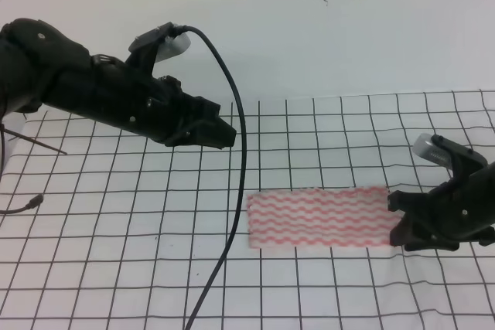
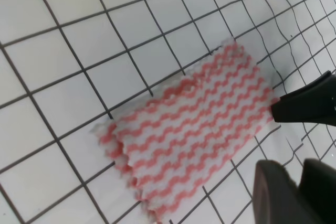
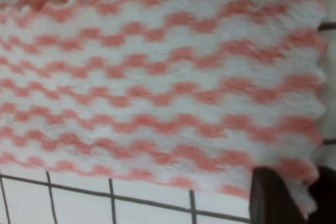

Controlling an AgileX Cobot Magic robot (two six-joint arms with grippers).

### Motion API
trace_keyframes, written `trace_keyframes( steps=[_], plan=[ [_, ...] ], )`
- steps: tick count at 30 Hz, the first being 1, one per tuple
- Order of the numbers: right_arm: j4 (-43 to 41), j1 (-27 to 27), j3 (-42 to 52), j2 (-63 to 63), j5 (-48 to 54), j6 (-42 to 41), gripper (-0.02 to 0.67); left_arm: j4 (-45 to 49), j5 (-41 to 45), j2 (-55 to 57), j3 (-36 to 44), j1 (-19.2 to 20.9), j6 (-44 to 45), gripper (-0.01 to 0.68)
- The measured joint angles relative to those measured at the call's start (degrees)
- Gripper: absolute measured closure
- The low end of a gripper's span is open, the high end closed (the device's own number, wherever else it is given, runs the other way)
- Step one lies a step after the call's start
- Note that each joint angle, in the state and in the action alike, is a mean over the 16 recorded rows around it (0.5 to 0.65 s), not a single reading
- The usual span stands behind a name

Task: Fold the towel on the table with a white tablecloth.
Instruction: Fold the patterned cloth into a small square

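Left end effector [image 1: 220, 133] raised, right end effector [image 1: 402, 218] low.

black cable [image 1: 236, 183] across grid, thin wire [image 1: 23, 206] at left edge

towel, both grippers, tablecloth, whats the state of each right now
towel: lying flat on the cloth as a long rectangle, seemingly already folded once
left gripper: raised above the table, away from the towel, holding nothing, jaws look shut
right gripper: low at the towel's right edge, grip cannot be told
white tablecloth: spread flat, covering the table
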Motion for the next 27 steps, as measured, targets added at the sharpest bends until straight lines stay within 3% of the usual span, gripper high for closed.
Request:
trace_keyframes(
  steps=[10, 27],
  plan=[
    [-1.06, 0.00, 0.00, -1.78, -0.13, -0.17, 0.510, 0.00, 0.20, 0.00, 0.00, 0.00, 0.23, 0.570],
    [-3.07, 0.00, 0.00, -4.11, 0.76, 0.71, 0.487, -0.02, 1.56, 0.00, 0.05, 0.00, 0.24, 0.571]
  ],
)
